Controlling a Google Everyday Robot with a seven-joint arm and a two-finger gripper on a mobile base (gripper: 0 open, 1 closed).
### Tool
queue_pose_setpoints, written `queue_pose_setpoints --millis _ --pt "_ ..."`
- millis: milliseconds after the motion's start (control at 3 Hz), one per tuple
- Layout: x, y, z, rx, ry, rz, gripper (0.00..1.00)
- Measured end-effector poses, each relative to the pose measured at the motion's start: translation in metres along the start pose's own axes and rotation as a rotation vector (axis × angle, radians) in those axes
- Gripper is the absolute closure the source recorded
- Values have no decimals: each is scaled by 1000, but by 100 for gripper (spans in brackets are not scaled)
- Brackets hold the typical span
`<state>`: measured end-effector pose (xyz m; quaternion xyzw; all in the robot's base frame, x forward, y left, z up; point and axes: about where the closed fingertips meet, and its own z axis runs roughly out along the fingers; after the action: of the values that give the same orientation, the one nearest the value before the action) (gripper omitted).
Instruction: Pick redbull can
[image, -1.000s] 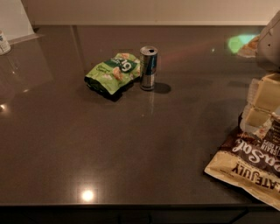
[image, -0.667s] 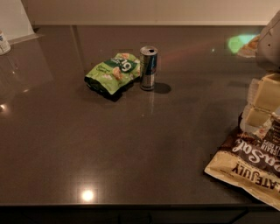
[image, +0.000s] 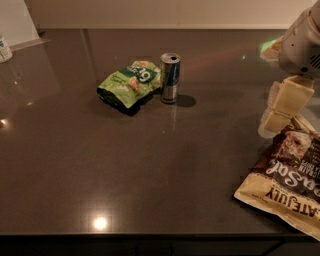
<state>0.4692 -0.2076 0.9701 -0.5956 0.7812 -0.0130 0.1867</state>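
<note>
The redbull can (image: 170, 78) stands upright on the dark table (image: 150, 165), a slim silver-and-blue can with a silver top, in the upper middle of the camera view. A green snack bag (image: 130, 86) lies right against its left side. My gripper (image: 282, 104) is at the right edge of the view, cream-coloured, well to the right of the can and a little nearer than it. It holds nothing that I can see.
A brown-and-cream snack bag (image: 287, 182) lies at the right front, just below the gripper. A small white container (image: 5, 48) stands at the far left edge. The table's front edge (image: 150, 235) runs along the bottom.
The gripper has shifted slightly left. The can and both bags have not moved.
</note>
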Motion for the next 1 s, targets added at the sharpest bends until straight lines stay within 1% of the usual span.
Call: queue_pose_setpoints --millis 333,667,1000 --pt "-12 -30 22 7 -63 28 0" --pt "-23 -62 41 24 -120 61 0" --pt "-49 -91 66 31 -214 92 0"
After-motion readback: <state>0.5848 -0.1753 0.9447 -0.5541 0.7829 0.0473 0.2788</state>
